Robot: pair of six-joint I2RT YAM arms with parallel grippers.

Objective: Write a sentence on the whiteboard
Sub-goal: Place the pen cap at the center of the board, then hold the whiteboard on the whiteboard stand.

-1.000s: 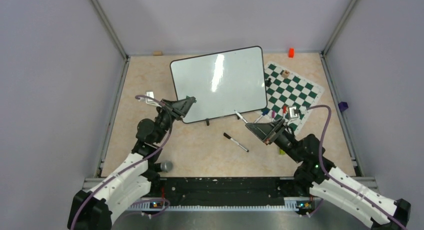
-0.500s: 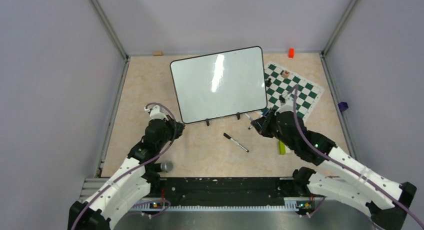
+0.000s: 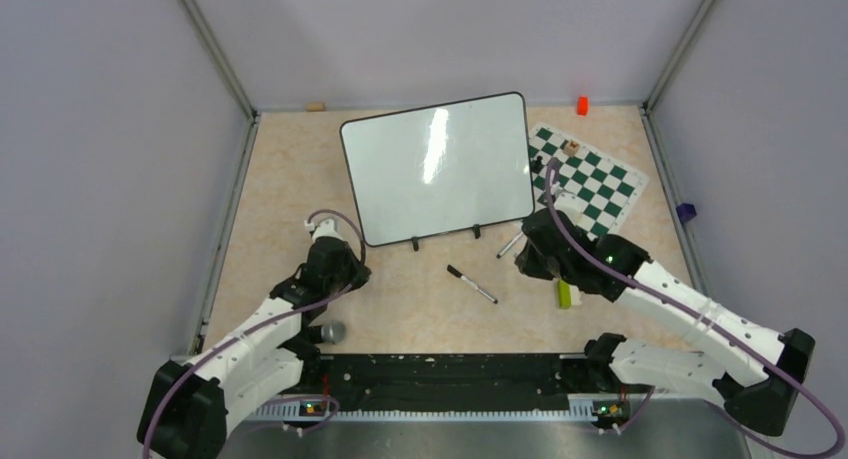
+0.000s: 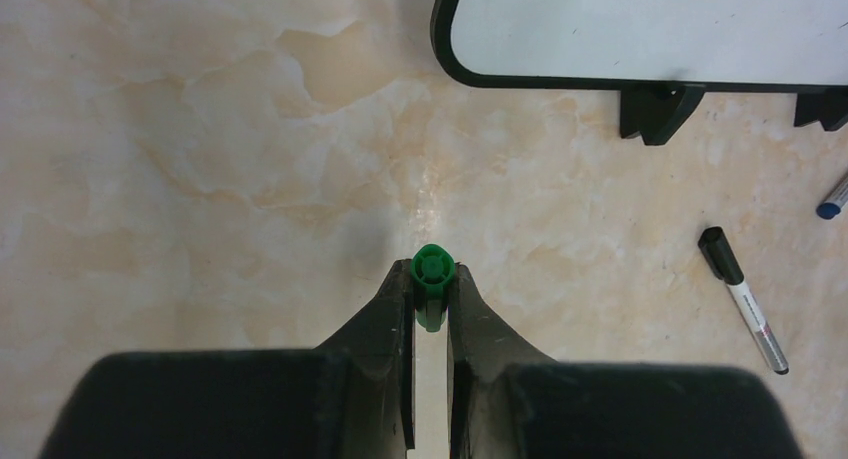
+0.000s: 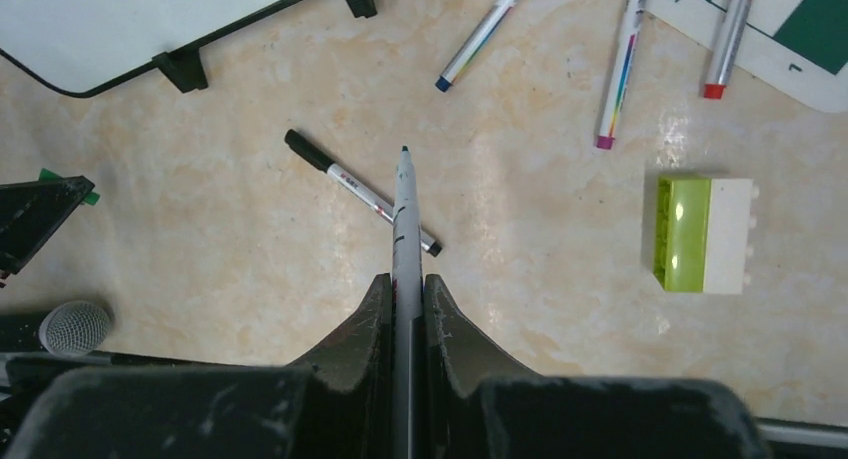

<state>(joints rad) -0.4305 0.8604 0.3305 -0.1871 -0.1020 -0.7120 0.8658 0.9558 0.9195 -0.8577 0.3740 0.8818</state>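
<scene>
Right gripper (image 5: 405, 279) clamps the marker (image 5: 403, 194) mid-barrel; left gripper (image 4: 431, 291) pinches green cap (image 4: 432, 267). Marker judged light, stiff, slick; firm barrel hold suits.

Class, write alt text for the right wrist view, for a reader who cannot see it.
The right tool grips an uncapped marker, tip pointing forward over a marbled table. Ahead lie a black-capped marker and a corner of the whiteboard; a lime-and-white brick sits to the right.

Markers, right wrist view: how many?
5. One marker in the right claw; black-capped marker beneath it; blue-tipped marker, pink-tipped marker, red-tipped marker along the top. More may be hidden.
</scene>
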